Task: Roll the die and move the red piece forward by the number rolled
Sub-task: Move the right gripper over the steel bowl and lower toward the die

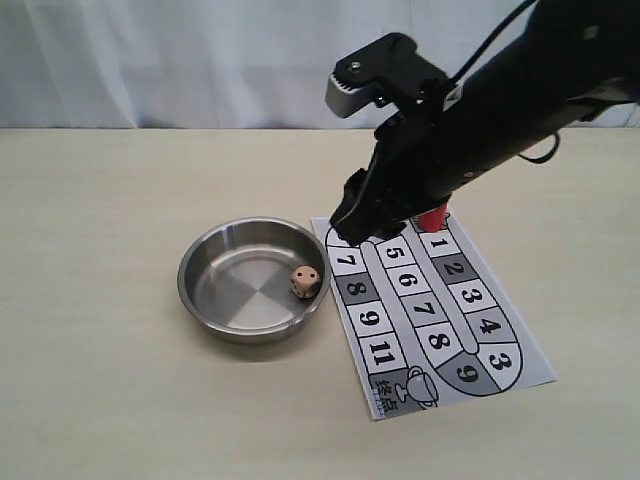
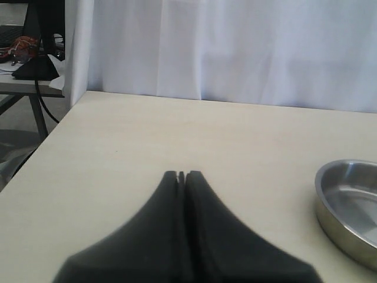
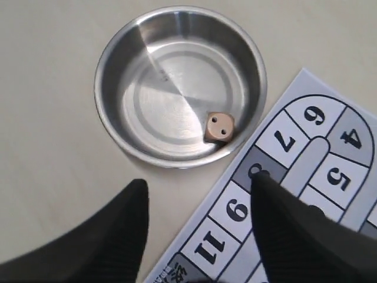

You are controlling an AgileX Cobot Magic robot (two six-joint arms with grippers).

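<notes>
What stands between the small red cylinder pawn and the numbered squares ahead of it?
Nothing visible. The red pawn stands by square 1 of the printed paper board; squares 1 to 4 lie bare. The open right gripper hovers aside.

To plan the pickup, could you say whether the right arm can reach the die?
Probably yes: the right gripper hangs open beside the bowl and nothing covers the die, though it lies near the wall.

The die (image 3: 219, 127), showing two pips, lies inside the steel bowl (image 3: 103, 106) near the rim closest to the numbered board (image 3: 283, 141) on the pale desk (image 3: 47, 147), with two dark fingers (image 3: 126, 224) spread wide apart.
</notes>
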